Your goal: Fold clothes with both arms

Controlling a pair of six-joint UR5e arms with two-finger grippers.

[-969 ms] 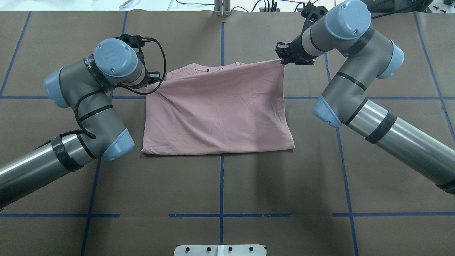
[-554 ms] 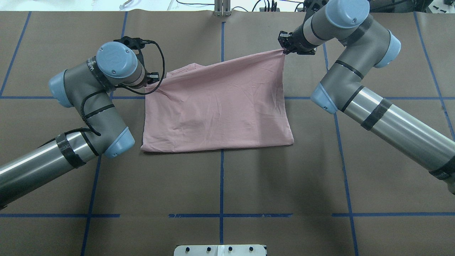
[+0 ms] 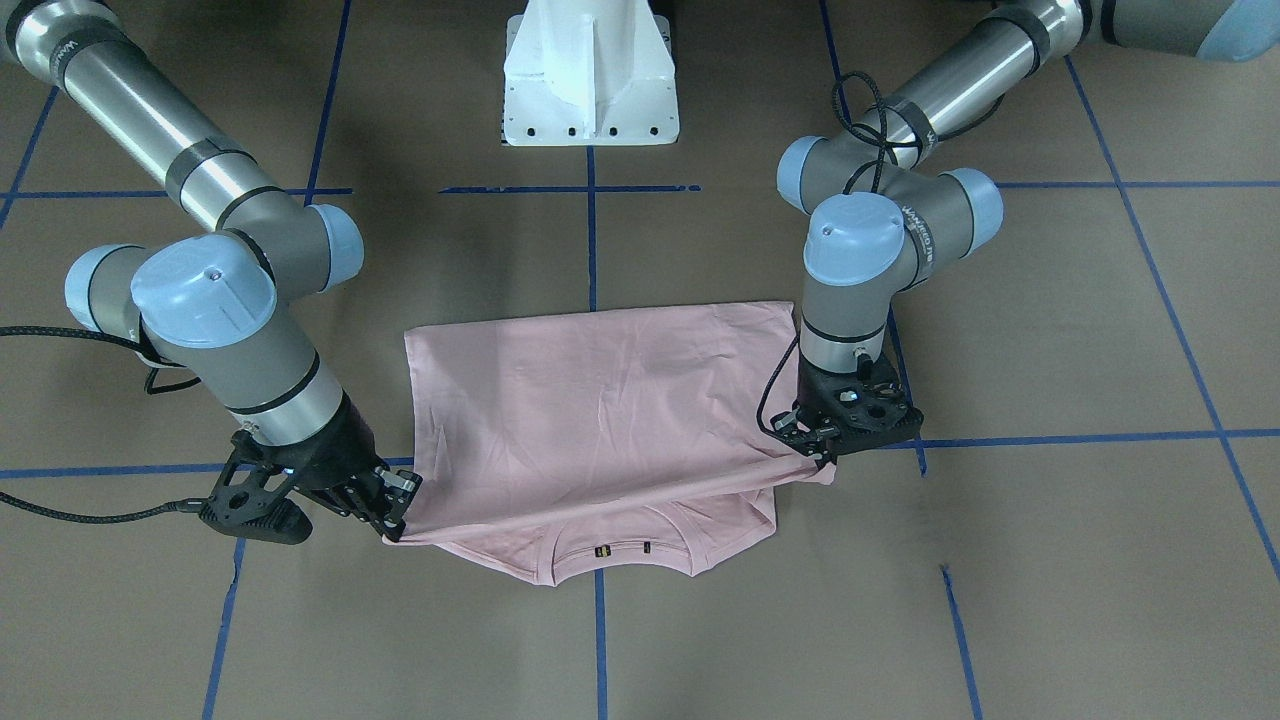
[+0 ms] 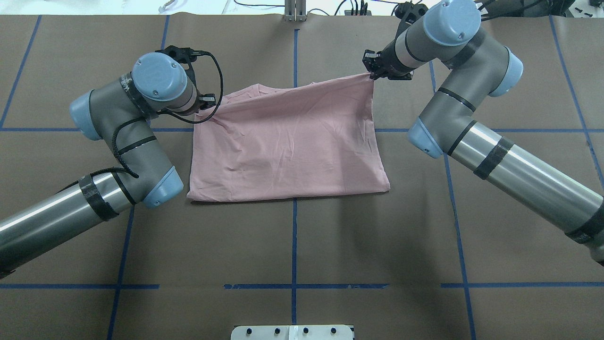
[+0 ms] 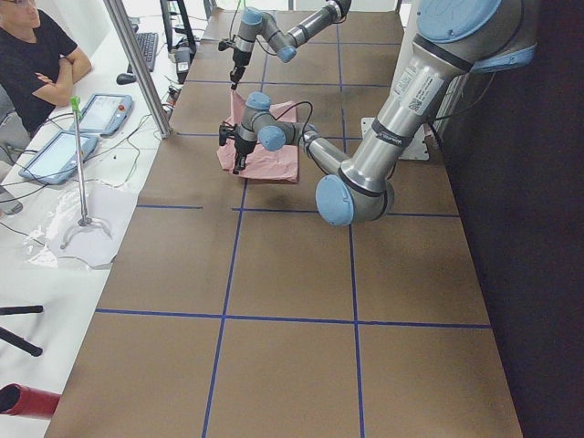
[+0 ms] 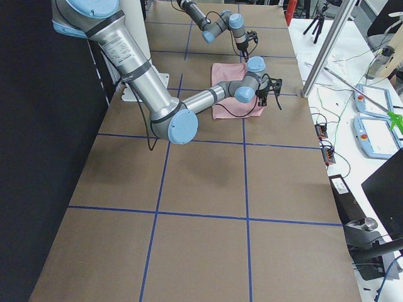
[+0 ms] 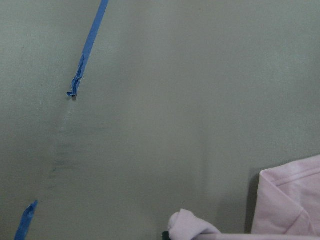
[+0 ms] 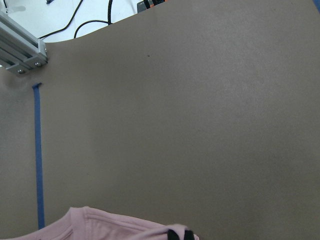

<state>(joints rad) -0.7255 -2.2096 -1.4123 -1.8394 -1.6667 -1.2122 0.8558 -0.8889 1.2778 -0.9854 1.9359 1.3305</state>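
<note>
Overhead exterior shows left pincer (image 4: 208, 101) and right pincer (image 4: 371, 71) pinching T-shirt (image 4: 288, 137) over blue-taped table (image 4: 330, 236).

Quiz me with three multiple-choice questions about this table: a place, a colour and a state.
1. Where is the T-shirt's neck opening?
A) at the edge farthest from the white base
B) at the edge nearest the base
C) under an arm

2. What colour are the tape lines on the table?
A) red
B) blue
C) yellow

3. How is the shirt's upper layer held?
A) lying loose, untouched
B) pinched by one arm only
C) pinched at two corners, by the jaws of the left arm and the right arm

Answers: 1 A, the collar peeks out on the side away from the base. 2 B, blue strips cross the brown surface. 3 C, each arm's jaws grip a corner, with the edge stretched between them.
</note>
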